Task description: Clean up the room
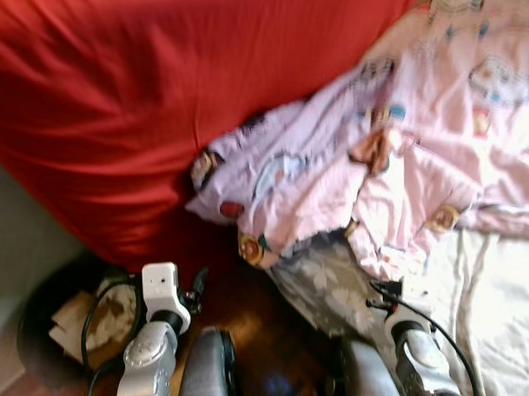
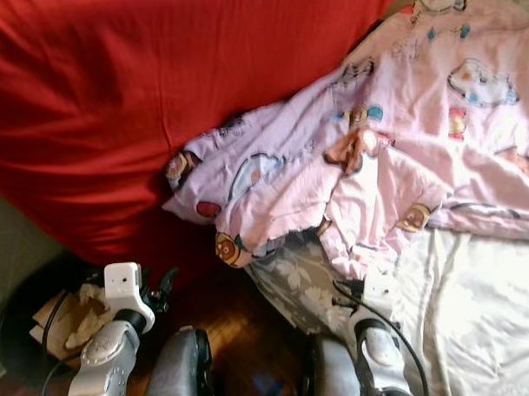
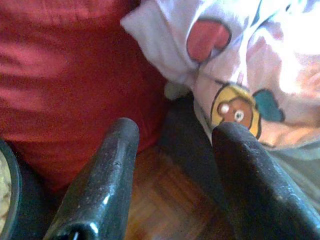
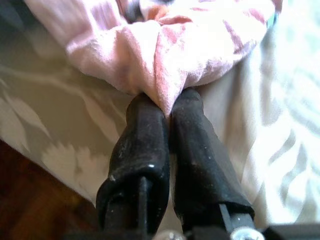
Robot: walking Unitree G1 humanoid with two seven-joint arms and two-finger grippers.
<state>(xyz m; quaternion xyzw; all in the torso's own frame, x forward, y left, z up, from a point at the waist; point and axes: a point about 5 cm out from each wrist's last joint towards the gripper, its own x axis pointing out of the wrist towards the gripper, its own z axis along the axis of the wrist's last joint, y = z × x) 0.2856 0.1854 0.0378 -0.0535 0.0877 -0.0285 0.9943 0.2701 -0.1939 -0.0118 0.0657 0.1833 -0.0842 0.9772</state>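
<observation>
Right gripper [image 4: 167, 112]: its two black fingers are pressed together on a fold of the pink blanket [image 2: 393, 150]. The pinched bit of cloth sticks up between the tips.
Pink blanket: it is soft and crumpled, with little cartoon pictures on it. It lies just ahead of the right gripper, spreads far beyond it, and reaches across to the red cover.
White sheet [image 2: 477, 312]: it lies under the right gripper and off to its right side, flat on the bed.
Grey leaf cloth [image 2: 294, 288]: it hangs at the edge of the bed, just to the left of the right gripper, under the pink blanket.
Left gripper [image 3: 175, 150]: its fingers are wide apart and hold nothing. It hangs low over the brown wood floor [image 3: 165, 205].
Red cover [image 1: 157, 106]: big and smooth, it is right ahead of the left gripper.
Dark bin [image 1: 43, 327]: it sits on the floor to the left of the left arm, with crumpled paper inside.
</observation>
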